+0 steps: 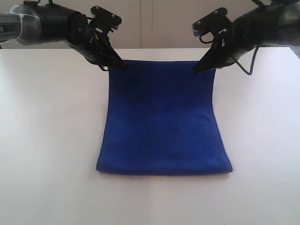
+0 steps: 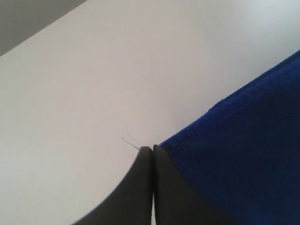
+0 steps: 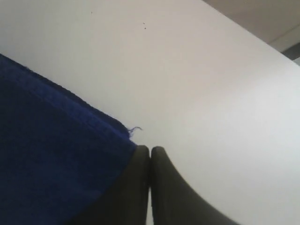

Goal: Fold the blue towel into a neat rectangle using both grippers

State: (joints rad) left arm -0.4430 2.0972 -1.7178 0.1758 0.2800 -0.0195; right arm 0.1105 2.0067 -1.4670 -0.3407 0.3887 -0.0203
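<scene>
Blue towel [image 1: 161, 122] lies spread on the middle of the white counter [image 1: 47, 140], its near edge flat and its two far corners held. The left tool [image 1: 119, 65] is pressed closed on the far left corner, with only a slight gap between its fingers. The right tool [image 1: 199, 68] is likewise clamped tight on the far right corner.
</scene>
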